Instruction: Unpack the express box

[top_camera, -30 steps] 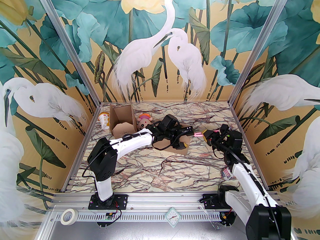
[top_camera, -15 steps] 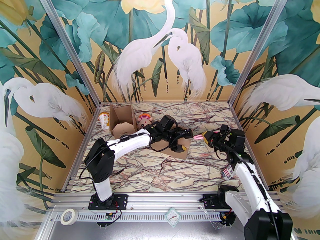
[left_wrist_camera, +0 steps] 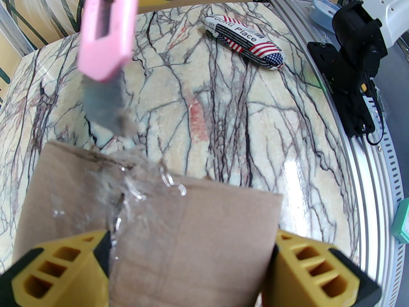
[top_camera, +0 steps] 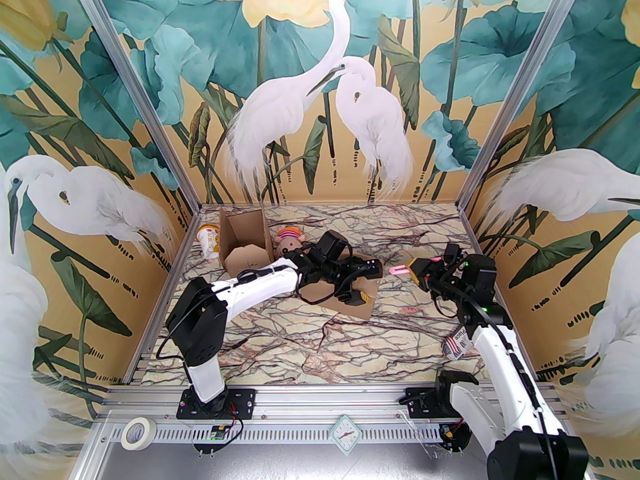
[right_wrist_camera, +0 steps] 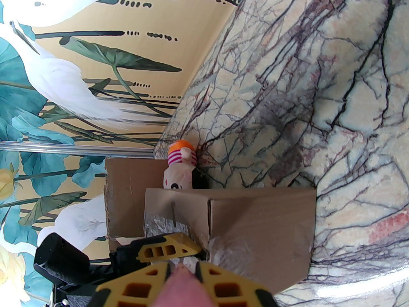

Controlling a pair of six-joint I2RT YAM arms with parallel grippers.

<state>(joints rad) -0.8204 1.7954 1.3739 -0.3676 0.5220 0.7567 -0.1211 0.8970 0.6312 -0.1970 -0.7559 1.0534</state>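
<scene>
The express box (top_camera: 371, 290) is a taped brown carton in the middle of the table. My left gripper (top_camera: 362, 282) reaches over it from the left. In the left wrist view its yellow fingers (left_wrist_camera: 64, 267) hold the box (left_wrist_camera: 198, 209): one sits at the torn tape seam (left_wrist_camera: 137, 181), the other presses the right edge. My right gripper (top_camera: 417, 268) is shut on a pink utility knife (top_camera: 398, 269) just right of the box. The knife's blade (left_wrist_camera: 102, 107) is at the box's right edge. In the right wrist view the pink handle (right_wrist_camera: 182, 286) is clamped between the fingers, facing the box (right_wrist_camera: 255, 229).
An opened carton (top_camera: 245, 248) stands at the back left, with a cup of noodles (top_camera: 210, 242) beside it and a doll (top_camera: 290, 240) to its right. A flag-patterned case (top_camera: 455, 345) lies near the right arm. The aluminium frame rail (top_camera: 320, 398) bounds the near edge.
My right gripper has drawn the knife slightly right, away from the box. The left arm has pulled back a little, and the box has shifted toward the near side with it.
</scene>
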